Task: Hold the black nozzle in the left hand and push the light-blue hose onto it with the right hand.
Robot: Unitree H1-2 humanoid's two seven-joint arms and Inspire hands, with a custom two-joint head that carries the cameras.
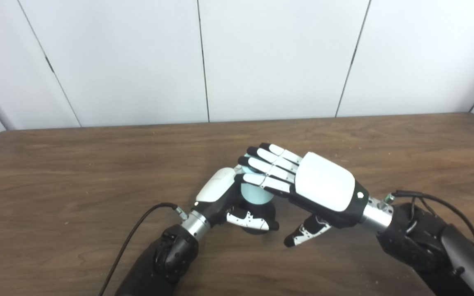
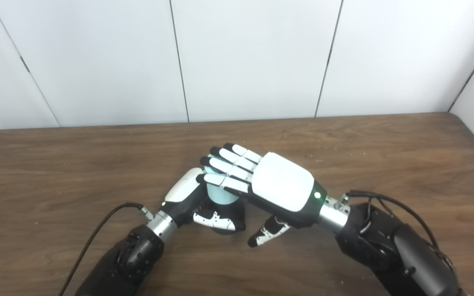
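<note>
At the middle of the brown wooden table [image 1: 76, 164], the left hand [image 1: 220, 189] was wrapped around the black nozzle [image 1: 261, 216], thumb curled across its near side, apparently to keep it upright and steady while the other part was pressed down. The light-blue hose [image 1: 255, 194], a short pale cylinder, stood directly on top of the nozzle and touched it; how far it had seated could not be told. The right hand [image 1: 323, 187] lay flat over the hose's top with its fingers [image 1: 268, 168] held straight and close together, thumb hanging free below and pinching nothing, a posture that suggested a palm-style downward push rather than a grasp. Those fingers hid the hose's upper end and part of the left hand. A black cable [image 1: 134, 230] trailed from the left wrist toward the near edge, well clear of the work. White wall panels [image 1: 278, 57] stood beyond the far edge; nothing appeared to obstruct the push.
</note>
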